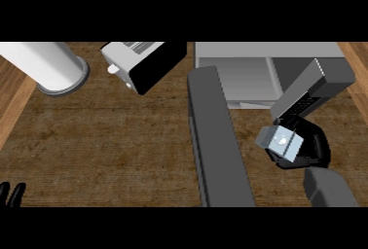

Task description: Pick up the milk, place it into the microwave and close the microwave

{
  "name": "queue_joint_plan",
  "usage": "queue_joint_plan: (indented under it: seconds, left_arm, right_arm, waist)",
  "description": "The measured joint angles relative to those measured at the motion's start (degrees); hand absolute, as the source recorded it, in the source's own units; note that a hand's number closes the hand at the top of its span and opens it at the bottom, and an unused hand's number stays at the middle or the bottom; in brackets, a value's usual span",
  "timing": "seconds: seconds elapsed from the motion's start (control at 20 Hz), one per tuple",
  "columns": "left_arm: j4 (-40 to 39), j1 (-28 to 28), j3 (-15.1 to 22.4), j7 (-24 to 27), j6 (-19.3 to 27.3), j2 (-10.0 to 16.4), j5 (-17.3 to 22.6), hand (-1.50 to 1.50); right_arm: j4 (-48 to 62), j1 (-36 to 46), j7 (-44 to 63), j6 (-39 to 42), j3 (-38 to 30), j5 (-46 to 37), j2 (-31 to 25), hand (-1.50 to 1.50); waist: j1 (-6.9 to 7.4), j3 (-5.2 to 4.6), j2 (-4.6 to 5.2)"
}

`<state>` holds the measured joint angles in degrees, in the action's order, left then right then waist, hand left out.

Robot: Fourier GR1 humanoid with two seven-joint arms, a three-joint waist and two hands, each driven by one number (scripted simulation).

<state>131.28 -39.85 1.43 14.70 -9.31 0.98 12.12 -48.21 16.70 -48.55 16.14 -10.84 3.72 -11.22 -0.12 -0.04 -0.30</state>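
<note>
The counter (108, 136) carries the microwave (237, 78) at its far edge. Its door (215, 146) stands wide open, leaving the inside free for loading. The right hand (316, 148) curls round the milk (280, 140), holding it just before that opening, ready to go in. The left hand (10, 194) rests open at the lower edge.

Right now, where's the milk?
Head view, right side: milk held in the right hand, just in front of the open microwave, right of its door.
</note>
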Motion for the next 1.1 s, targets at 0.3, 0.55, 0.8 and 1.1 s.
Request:
queue_joint_plan:
  seconds: [0.3,0.55,0.8,1.1]
  left_arm:
    - [0.0,-0.7,-0.6,-0.1,-0.4,-0.1,0.5,-1.50]
    - [-1.0,-0.1,-2.6,0.0,-1.4,0.5,2.2,-1.50]
    - [-3.2,1.4,-4.5,0.9,-2.7,0.8,2.6,-1.50]
    - [-3.6,1.9,-5.8,0.4,-3.9,1.0,3.6,-1.50]
  right_arm:
    - [-13.2,-1.6,8.0,-3.9,3.3,-1.1,2.1,1.50]
    - [-15.4,2.9,15.1,-9.4,4.8,-3.7,3.6,1.50]
    - [-7.6,11.4,17.1,-13.6,4.3,-6.3,4.4,1.50]
    - [7.2,23.0,14.6,-15.2,2.0,-7.5,3.8,1.50]
  waist:
    - [0.17,-0.01,0.05]
    - [0.52,0.01,0.17]
    - [1.06,0.03,0.37]
    - [1.68,0.11,0.65]
